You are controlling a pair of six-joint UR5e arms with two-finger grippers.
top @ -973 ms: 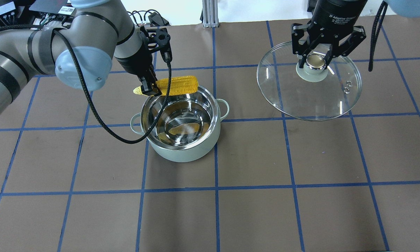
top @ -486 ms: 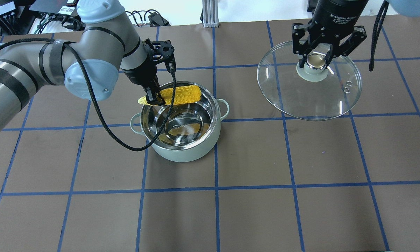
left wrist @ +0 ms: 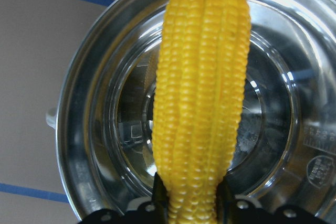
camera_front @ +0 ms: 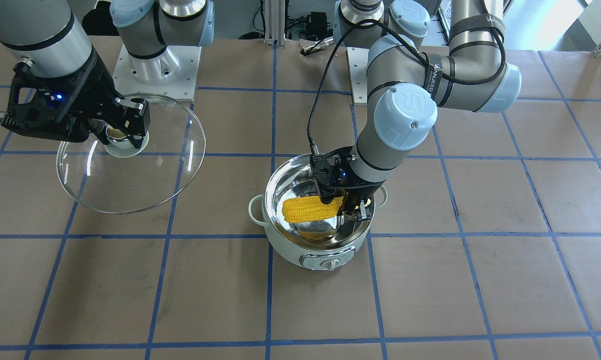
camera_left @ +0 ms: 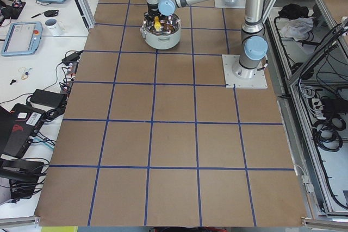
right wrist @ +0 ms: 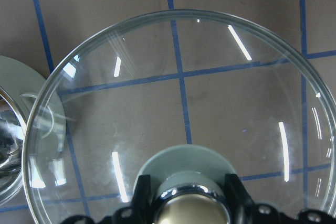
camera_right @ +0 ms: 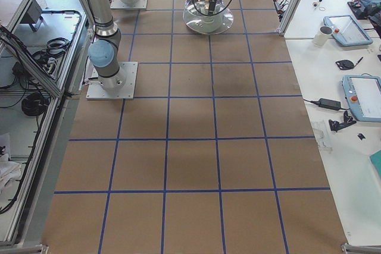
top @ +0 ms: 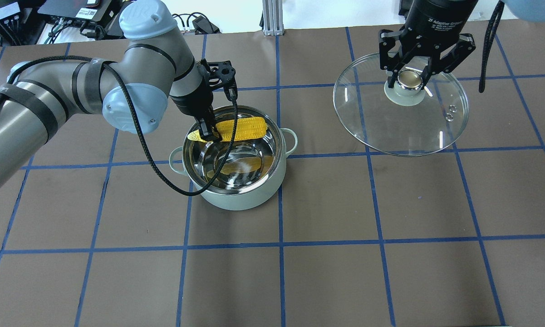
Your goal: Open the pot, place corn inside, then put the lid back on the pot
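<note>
The mint-green pot [top: 243, 196] [camera_front: 290, 252] stands open near the table's middle, its steel inside bare. My left gripper [top: 207, 133] [camera_front: 353, 210] is shut on the pointed end of the yellow corn [top: 245, 129] [camera_front: 308, 209] [left wrist: 202, 103] and holds it level over the pot's mouth, just above the rim. My right gripper [top: 408, 79] [camera_front: 122, 137] is shut on the knob of the glass lid [top: 404, 131] [camera_front: 145, 175] [right wrist: 210, 103] and holds it in the air to the pot's right, well apart from it.
The table is covered in brown paper with a blue tape grid. The left arm's black cable [top: 149, 159] hangs in a loop over the pot's left side. The arm bases [camera_front: 155, 65] stand at the far edge.
My left gripper has carried the corn toward the pot's middle and lower over its mouth. The right gripper and the lid have not moved.
</note>
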